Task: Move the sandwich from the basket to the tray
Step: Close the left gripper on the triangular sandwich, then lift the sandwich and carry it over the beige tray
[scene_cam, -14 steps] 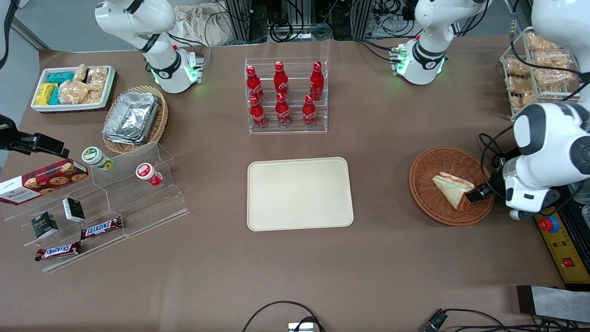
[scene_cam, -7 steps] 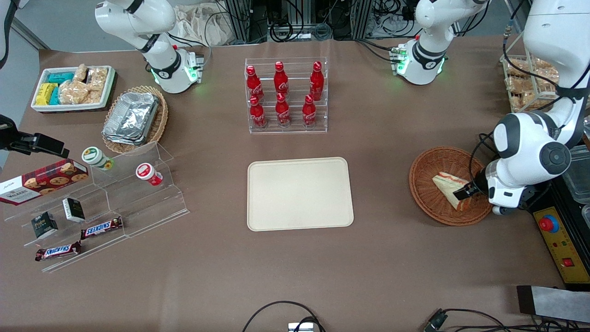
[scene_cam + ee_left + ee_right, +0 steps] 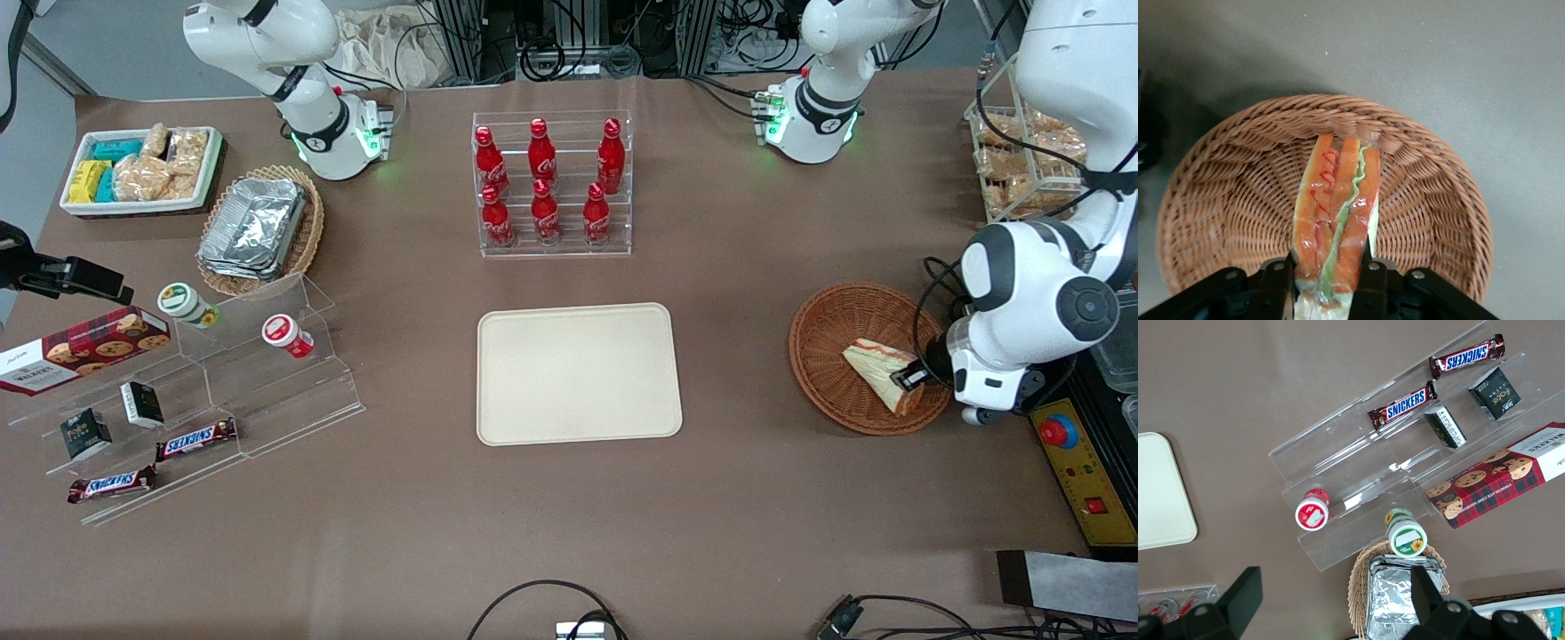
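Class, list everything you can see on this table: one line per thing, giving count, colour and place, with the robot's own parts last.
sandwich: one, cream with orange filling, in the basket.
basket: one, reddish-brown wicker, toward the working arm's end.
tray: one, cream, mid-table.
cola bottles: six, red, in a clear rack farther from the camera than the tray.
foil containers: stacked, silver, in a paler basket.
Snickers bars: two, brown, on the clear stand.
cookie box: one, red.
gripper: one, black fingers shut on the sandwich, over the basket.
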Controlling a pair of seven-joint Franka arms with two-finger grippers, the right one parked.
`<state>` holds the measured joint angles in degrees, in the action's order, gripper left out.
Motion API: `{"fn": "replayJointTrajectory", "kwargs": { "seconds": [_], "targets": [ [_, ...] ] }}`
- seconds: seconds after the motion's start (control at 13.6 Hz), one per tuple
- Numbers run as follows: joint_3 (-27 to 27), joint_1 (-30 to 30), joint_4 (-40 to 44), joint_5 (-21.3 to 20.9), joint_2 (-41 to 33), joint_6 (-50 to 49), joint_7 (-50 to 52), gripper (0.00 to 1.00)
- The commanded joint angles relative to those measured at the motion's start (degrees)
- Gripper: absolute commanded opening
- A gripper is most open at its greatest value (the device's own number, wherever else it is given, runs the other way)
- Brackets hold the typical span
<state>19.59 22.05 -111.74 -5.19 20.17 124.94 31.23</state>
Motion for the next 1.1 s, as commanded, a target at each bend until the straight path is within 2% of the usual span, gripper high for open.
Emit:
{"fn": "replayJointTrajectory", "kwargs": {
  "seconds": [0.0,0.15,0.29,0.59,1.03],
  "targets": [
    [2.99,-0.43,10.09,-0.70,-1.02,-13.79,0.33,0.00],
    [6.94,-1.82,17.22,-0.52,-0.05,-20.32,1.02,0.00],
    [7.49,-6.99,20.76,-0.52,1.70,-21.67,0.50,0.00],
    [7.49,-18.95,24.02,-0.61,8.55,-20.96,0.76,0.00],
    [7.40,-29.50,24.81,-0.69,18.13,-15.88,4.88,0.00]
  ]
}}
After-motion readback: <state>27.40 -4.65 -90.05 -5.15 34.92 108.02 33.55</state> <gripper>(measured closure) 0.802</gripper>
